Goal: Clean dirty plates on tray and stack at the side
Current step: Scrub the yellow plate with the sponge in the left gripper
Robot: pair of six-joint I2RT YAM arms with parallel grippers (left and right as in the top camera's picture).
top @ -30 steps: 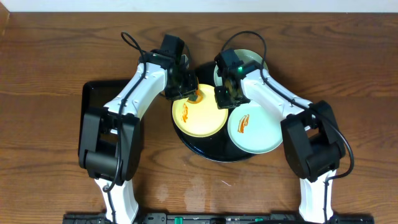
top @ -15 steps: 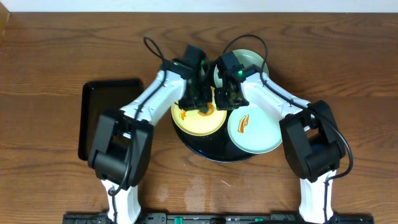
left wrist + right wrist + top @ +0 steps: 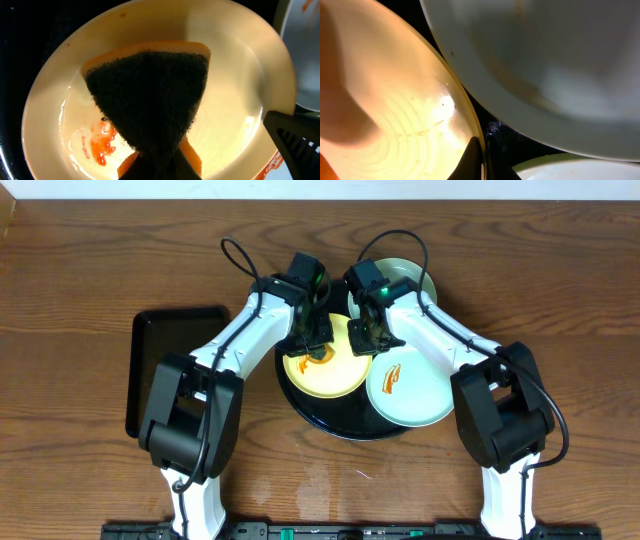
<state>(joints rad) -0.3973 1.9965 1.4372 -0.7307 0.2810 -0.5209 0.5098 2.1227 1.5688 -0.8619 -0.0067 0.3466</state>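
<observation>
Your left gripper (image 3: pixel 319 350) clamps the sponge (image 3: pixel 150 95), laid on the yellow plate (image 3: pixel 335 380) beside an orange smear (image 3: pixel 100 145). That plate sits on the tray (image 3: pixel 335 427). Your right gripper (image 3: pixel 364 337) is closed, pinching the plate's rim. A smeared mint plate (image 3: pixel 415 392) lies just right.

overhead: even, sharp | wrists: close, blurred | glare: yellow plate (image 3: pixel 415 125)

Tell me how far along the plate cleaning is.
Done: nothing is stacked beside the tray yet. In hand: the left gripper holds a sponge on the yellow plate, which shows a smear, with the right gripper pinching its rim. Remaining: the smeared mint plate, the rear plate, and stacking.
</observation>
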